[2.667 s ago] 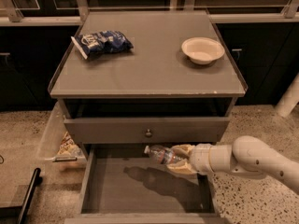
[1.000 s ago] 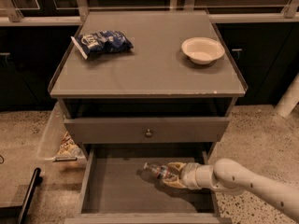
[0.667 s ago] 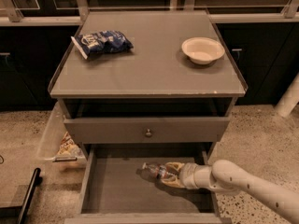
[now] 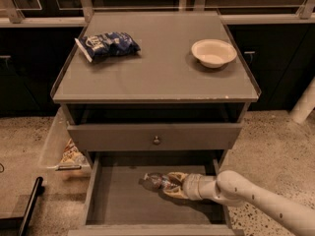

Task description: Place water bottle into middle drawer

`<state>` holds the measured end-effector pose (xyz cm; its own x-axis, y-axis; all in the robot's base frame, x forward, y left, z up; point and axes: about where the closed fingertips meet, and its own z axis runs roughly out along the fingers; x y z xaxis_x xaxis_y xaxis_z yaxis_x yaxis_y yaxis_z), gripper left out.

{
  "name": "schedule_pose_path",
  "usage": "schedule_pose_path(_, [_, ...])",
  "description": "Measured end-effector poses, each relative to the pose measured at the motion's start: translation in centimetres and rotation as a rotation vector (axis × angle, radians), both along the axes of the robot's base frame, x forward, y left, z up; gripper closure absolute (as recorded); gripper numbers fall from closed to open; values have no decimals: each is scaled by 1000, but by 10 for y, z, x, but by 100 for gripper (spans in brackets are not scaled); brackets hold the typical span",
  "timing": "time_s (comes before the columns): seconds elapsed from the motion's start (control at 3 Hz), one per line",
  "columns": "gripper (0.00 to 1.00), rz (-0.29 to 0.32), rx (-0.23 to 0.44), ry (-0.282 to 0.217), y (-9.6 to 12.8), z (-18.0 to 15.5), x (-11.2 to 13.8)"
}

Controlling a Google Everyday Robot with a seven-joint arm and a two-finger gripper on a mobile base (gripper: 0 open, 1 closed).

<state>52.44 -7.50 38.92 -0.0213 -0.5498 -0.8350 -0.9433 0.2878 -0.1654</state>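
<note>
The water bottle [image 4: 158, 181] lies on its side low inside the open middle drawer [image 4: 118, 200], a wide shallow grey box pulled out below the closed drawer front with a round knob [image 4: 156, 140]. My gripper [image 4: 173, 185] reaches in from the right, down in the drawer, and its tan fingers [image 4: 176, 191] are closed around the bottle's right end. The white arm [image 4: 256, 200] runs off to the lower right.
On the cabinet top [image 4: 157, 73] lie a blue crinkled snack bag [image 4: 107, 44] at the back left and a white bowl [image 4: 213, 52] at the back right. A clear bin with snack packets [image 4: 64, 149] hangs at the cabinet's left side. A dark object [image 4: 27, 208] lies on the floor at lower left.
My gripper has lowered the bottle from above the drawer's back right down to near the drawer floor. In the last second it has barely moved.
</note>
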Motion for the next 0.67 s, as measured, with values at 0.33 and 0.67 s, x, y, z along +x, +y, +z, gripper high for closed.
schedule_pose_path(0.33, [92, 11, 11, -3, 6, -4, 1])
schedule_pose_path(0.67, [68, 11, 11, -2, 6, -4, 0])
